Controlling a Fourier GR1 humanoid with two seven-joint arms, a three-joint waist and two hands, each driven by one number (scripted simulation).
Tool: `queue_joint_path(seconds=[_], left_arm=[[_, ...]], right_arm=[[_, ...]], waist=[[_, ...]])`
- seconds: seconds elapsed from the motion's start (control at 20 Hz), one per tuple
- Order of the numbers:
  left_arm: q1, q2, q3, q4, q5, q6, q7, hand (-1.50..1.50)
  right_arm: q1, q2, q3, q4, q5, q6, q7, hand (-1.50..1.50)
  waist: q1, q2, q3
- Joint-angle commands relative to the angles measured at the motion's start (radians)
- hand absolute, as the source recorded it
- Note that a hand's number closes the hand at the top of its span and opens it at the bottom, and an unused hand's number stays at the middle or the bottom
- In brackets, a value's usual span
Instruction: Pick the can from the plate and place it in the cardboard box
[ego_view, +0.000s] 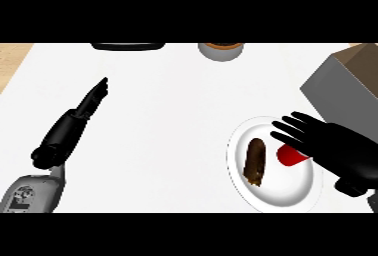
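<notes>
No readable text, labels, brands or numbers anywhere; can (292, 157), plate (275, 196) and cardboard box (343, 84) show plain surfaces.

A round white plate (260, 197) near the right edge of the white counter (170, 125) carries a long dark brown food item (255, 161) and a red cylindrical can (291, 157), partly hidden beneath the right robot hand (336, 147), whose black fingers spread straight over it. The left robot hand (74, 125) lies extended near the left edge, fingers straight. A grey-sided cardboard box (336, 85) sits at the far right corner; a grey round cup (221, 51) and a dark flat object (128, 46) touch the far edge.
</notes>
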Motion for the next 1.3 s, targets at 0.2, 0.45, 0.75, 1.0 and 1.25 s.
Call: queue_joint_path(seconds=[0.2,0.45,0.75,1.0,1.25], left_arm=[[0.018,-0.044,-0.007,-0.069,-0.032,-0.016,0.043,0.0],[-0.031,0.006,0.088,-0.014,0.022,-0.088,0.031,0.0],[0.019,-0.018,0.063,-0.073,-0.007,-0.07,0.038,0.0],[-0.079,-0.044,0.075,0.08,-0.038,-0.052,-0.009,0.0],[-0.038,-0.033,0.063,0.006,-0.019,-0.082,-0.003,0.0]], right_arm=[[0.001,0.052,-0.036,0.139,0.088,-0.075,-0.072,-1.5],[-0.058,0.105,-0.007,0.154,0.122,-0.031,-0.09,-1.5],[-0.084,0.109,-0.01,0.213,0.122,-0.185,-0.227,1.5],[-0.006,0.122,-0.036,0.204,0.135,-0.343,-0.287,1.5],[-0.144,0.39,-0.095,0.375,0.14,-0.228,0.063,1.5]], waist=[[0.0,0.0,0.0],[0.0,0.0,0.0],[0.002,-0.001,0.0],[-0.008,0.001,0.0],[0.027,0.01,0.0]])
